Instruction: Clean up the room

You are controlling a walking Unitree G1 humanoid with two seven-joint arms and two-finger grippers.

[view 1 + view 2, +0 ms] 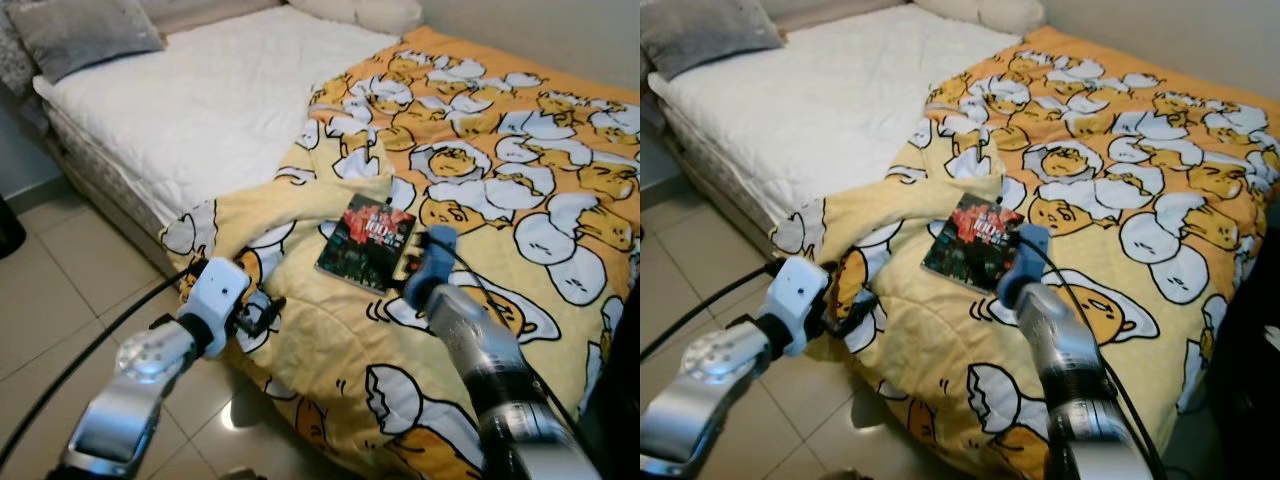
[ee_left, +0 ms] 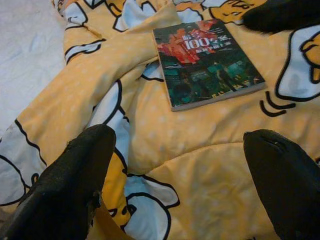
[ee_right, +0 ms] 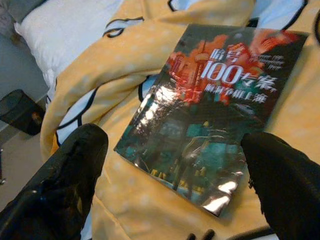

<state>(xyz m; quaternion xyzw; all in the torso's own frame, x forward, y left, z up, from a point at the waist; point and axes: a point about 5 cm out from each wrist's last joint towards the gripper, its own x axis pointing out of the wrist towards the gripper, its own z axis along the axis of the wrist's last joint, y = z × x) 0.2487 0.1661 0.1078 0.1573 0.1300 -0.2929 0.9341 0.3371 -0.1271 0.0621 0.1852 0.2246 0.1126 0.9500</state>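
Right wrist view shows the right claw (image 3: 175,185) spread open just above the book (image 3: 215,110) — a dark paperback lying flat on the yellow egg-print duvet (image 1: 480,180) on the bed (image 1: 220,100); the left claw (image 2: 175,185), also open, hovers near the duvet's near-left edge

One book (image 1: 365,242) lies on one yellow blanket (image 1: 480,200) printed with many egg cartoons. The blanket covers part of one bed (image 1: 210,100). Two pillows sit at the head of the bed: one grey (image 1: 85,35), one white (image 1: 365,12). Two robot arms reach in.
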